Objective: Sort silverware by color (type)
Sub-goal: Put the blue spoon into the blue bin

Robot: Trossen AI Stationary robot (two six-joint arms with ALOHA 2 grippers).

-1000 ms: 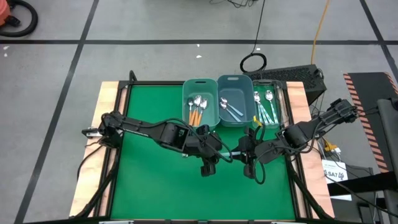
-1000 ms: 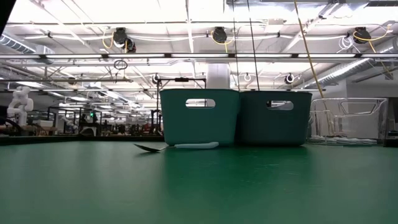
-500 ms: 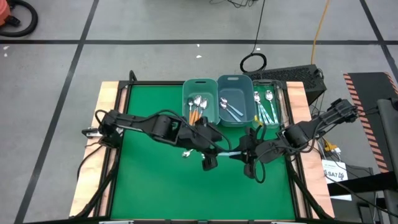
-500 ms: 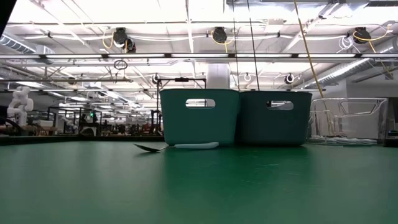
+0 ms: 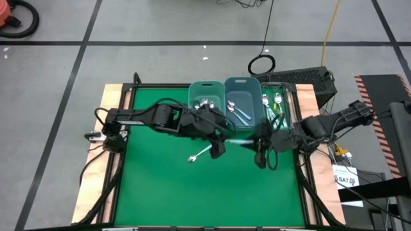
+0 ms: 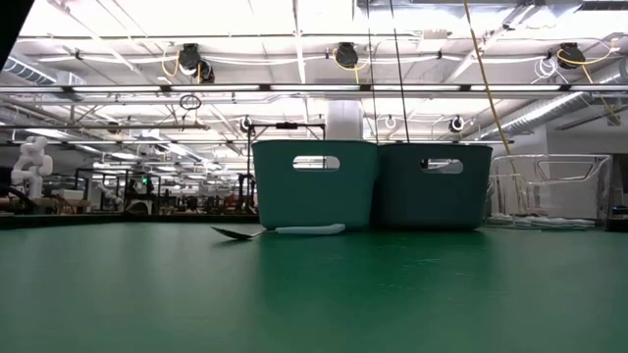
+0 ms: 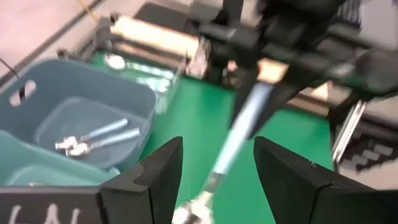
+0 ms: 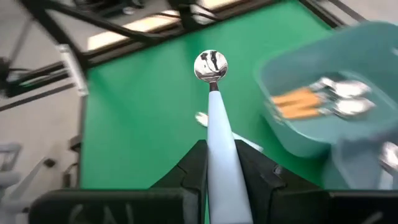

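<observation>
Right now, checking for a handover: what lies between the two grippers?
A light blue spoon, held by the right gripper, reaching toward the open left gripper; the high view shows it.

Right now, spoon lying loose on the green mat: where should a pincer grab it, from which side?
Take the loose spoon mid-handle, from straight above, fingers across the thin handle. It lies flat on the mat, open space around it, bowl toward the table's front-left.
</observation>
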